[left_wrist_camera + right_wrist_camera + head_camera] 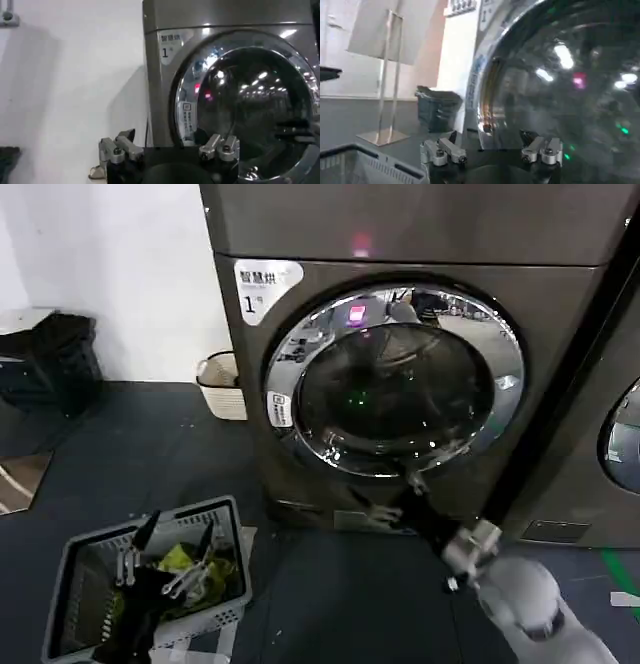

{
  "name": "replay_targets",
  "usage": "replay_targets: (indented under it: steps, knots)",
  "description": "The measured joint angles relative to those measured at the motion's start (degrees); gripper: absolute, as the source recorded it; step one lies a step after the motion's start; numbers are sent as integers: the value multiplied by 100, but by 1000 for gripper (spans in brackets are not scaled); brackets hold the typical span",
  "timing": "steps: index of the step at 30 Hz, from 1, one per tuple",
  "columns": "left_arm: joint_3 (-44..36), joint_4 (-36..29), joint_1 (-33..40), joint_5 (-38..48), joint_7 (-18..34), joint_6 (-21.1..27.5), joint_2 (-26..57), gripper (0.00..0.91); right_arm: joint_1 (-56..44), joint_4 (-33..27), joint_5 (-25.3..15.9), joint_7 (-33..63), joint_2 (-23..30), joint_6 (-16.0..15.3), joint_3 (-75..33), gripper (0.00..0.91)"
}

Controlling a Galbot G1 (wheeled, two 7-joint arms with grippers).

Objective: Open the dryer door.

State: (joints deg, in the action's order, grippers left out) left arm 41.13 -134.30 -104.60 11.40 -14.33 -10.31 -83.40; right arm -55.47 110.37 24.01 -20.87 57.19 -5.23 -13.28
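Note:
The dryer door (pixel 395 379) is a big round door with a shiny chrome ring around dark glass, on the front of the grey dryer. It looks to lie against the dryer's front. My right gripper (pixel 393 496) is open just below the door's lower rim, reaching up from the lower right. In the right wrist view the open right gripper (pixel 490 145) sits close to the chrome ring (pixel 487 100), with nothing between its fingers. My left gripper (pixel 165 559) hangs open above the laundry basket, far from the door. From the left wrist, the left gripper (pixel 170 145) faces the door (pixel 250 100).
A grey laundry basket (pixel 70 564) with clothes stands on the dark floor at the lower left. A white bin (pixel 222 384) sits by the dryer's left side and a black bin (pixel 50 359) by the wall. The neighbouring machine (pixel 625 434) stands at the right.

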Motion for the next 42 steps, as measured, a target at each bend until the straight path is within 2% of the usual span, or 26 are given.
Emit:
replay_targets:
  steps: [11,19,26,33,38,42]
  knots:
    - [52,-74,-118,-175,-36,-139,-102,907,1322,-1120,122,-66,385,-34,984,907]
    - [61,-97,-192,-295,-35,-258,-224,907,1970,-1625,129,-73,658,-20,1442,907]
    - [79,-152,-250,-359,-31,-340,-275,907,2364,-1904,147,-96,888,-29,1708,907]
    - [153,-158,-198,-257,-16,-208,-263,907,2557,-2121,457,-461,1000,-111,1757,907]
    - [220,-60,-72,1,-103,-152,-227,907,2554,-2109,778,-820,976,-201,1726,907]
    - [366,100,87,280,-210,-4,-131,907,2483,-2044,859,-1344,876,-236,1646,907]
